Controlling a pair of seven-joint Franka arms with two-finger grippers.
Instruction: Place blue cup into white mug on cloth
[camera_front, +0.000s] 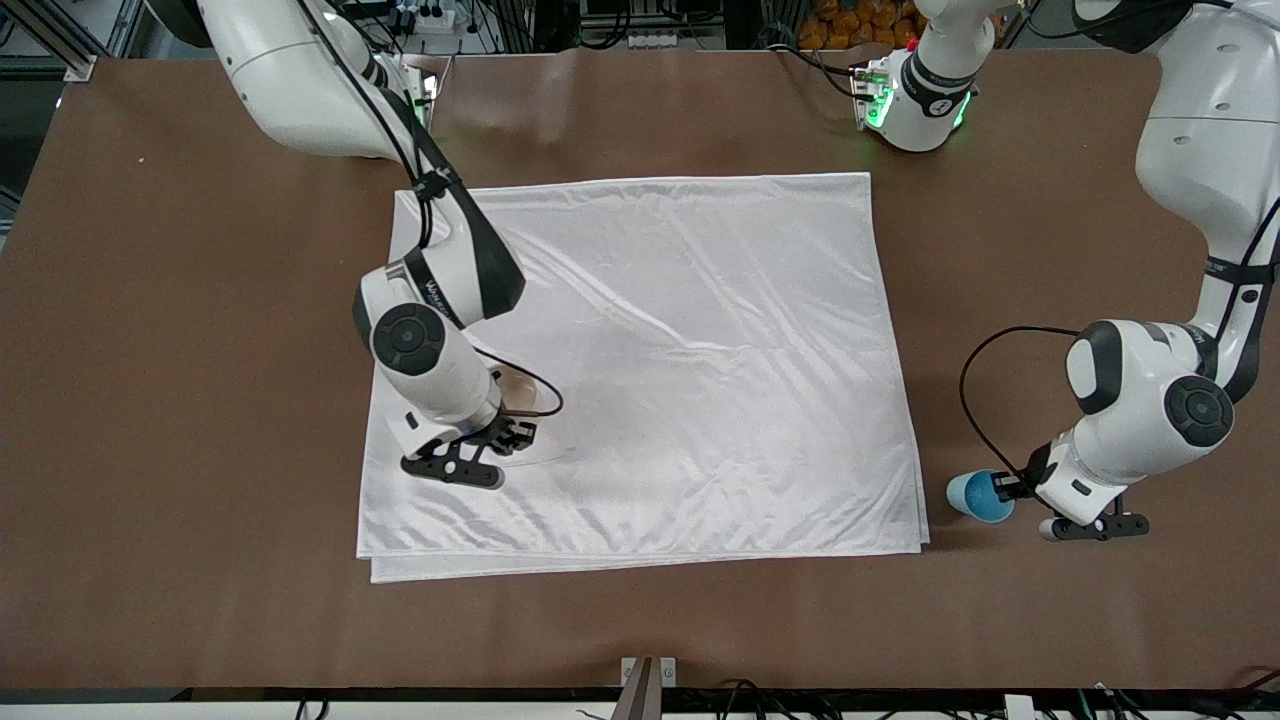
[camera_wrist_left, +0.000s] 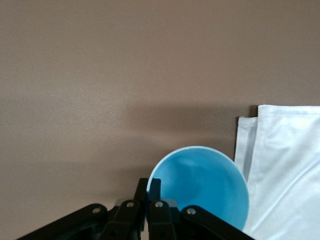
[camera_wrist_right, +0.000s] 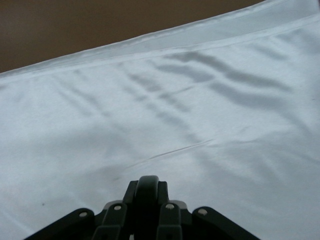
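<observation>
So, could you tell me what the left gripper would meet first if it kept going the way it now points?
Probably the table. The left gripper is shut on the blue cup's rim and points nearly straight down at the bare table beside the cloth.

I see the blue cup (camera_front: 978, 495) lying tipped on the table just beside the big white cloth (camera_front: 700, 330). The white mug (camera_front: 520, 392) sits on the cloth, mostly hidden.

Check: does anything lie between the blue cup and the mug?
Nothing visible: only bare cloth lies between. The left gripper pinches the cup off the cloth; the right gripper holds the mug, mostly hidden by that arm.
</observation>
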